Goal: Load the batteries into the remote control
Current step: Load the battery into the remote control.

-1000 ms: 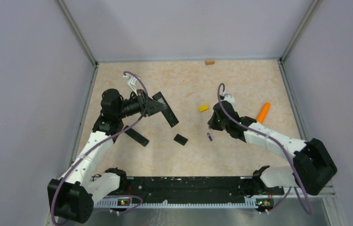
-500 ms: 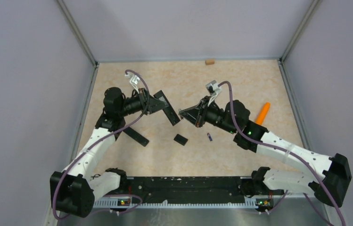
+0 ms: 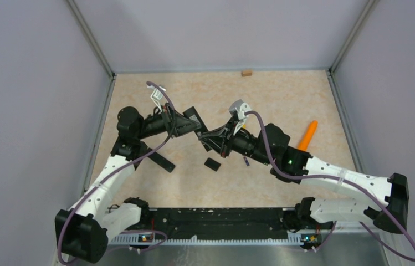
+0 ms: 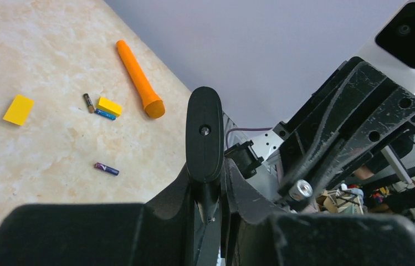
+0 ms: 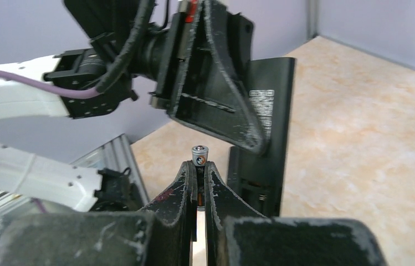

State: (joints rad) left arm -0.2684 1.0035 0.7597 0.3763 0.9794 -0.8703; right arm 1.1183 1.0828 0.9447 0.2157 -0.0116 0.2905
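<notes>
Orange stick point(image 4: 138, 77), yellow blocks point(image 4: 108, 106) and batteries point(image 4: 107, 169) lie beyond the remote point(image 4: 204, 136).

Marbled beige table point(image 3: 282, 94), orange cone-shaped stick point(image 3: 307, 134) at 3 o'clock, tan block point(image 3: 246, 72) at 12 o'clock edge, flat yellow tile point(image 4: 18, 109), yellow block point(image 4: 108, 106)

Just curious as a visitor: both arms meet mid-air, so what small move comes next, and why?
Probably the right gripper eases its battery across into the open bay of the remote. The battery is pinched in its jaws right beside the remote, which the left gripper holds with the bay exposed.
</notes>
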